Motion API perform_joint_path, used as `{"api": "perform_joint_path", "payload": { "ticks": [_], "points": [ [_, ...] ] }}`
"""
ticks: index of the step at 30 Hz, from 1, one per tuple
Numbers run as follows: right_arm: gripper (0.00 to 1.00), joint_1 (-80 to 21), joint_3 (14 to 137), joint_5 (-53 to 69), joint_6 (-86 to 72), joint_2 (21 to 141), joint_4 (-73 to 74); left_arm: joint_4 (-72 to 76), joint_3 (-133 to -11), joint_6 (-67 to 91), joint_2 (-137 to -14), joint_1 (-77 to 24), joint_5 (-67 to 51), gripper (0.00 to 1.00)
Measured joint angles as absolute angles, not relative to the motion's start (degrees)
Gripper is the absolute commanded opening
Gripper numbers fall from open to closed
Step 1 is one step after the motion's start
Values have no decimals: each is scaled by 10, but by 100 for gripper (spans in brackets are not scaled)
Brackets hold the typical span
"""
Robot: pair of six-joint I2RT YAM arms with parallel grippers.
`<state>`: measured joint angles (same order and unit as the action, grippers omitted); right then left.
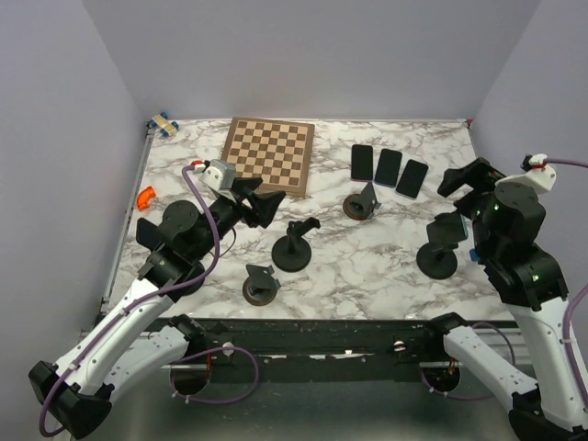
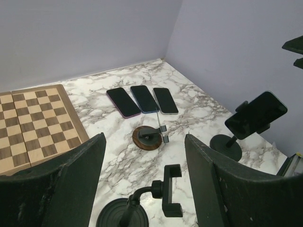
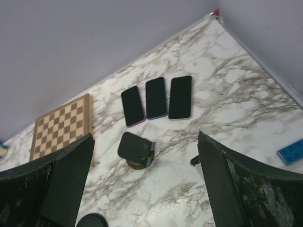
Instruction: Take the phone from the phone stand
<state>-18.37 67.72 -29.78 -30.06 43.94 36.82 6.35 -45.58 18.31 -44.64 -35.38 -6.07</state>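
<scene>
— Whereabouts of the phone [image 2: 255,115]?

— Clamped in the black phone stand [image 2: 226,145], toward the right side of the marble table [image 1: 367,266]. Near the right arm, well apart from the left one.

— Long axis?

— Sideways in the clamp, landscape, though not quite level. In the left wrist view, sloping up from lower left to upper right. Dark screen turned toward that camera. Raised on the stem above the round base, off the tabletop.

— Left gripper [image 2: 144,142]?

— Fingers [image 2: 71,184] spread wide, nothing between them. Held up over the table, with an empty clamp stand [image 2: 165,198] just ahead and a wooden-based stand [image 2: 147,137] beyond that.

— Right gripper [image 3: 146,137]?

— Parted too, holding nothing. Up over the right side of the table, near the phone stand but not touching it.

— Anything else around?

— Three phones [image 1: 389,167] lying flat, side by side, near the far edge. A chessboard [image 1: 268,154] to their left. A second wooden-based stand [image 1: 261,285] by the near edge.
</scene>
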Motion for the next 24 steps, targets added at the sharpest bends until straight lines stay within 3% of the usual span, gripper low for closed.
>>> {"api": "perform_joint_path", "payload": {
  "ticks": [6,14,24],
  "points": [
    [94,-183,676,-392,-342,459,437,63,-456,185,-447,-354,-63,76],
    [93,-183,677,-397,-417,558,554,64,-456,185,-453,-354,-63,76],
    [77,-183,686,-400,-444,544,627,64,-456,187,-457,-354,-68,76]
  ]
}}
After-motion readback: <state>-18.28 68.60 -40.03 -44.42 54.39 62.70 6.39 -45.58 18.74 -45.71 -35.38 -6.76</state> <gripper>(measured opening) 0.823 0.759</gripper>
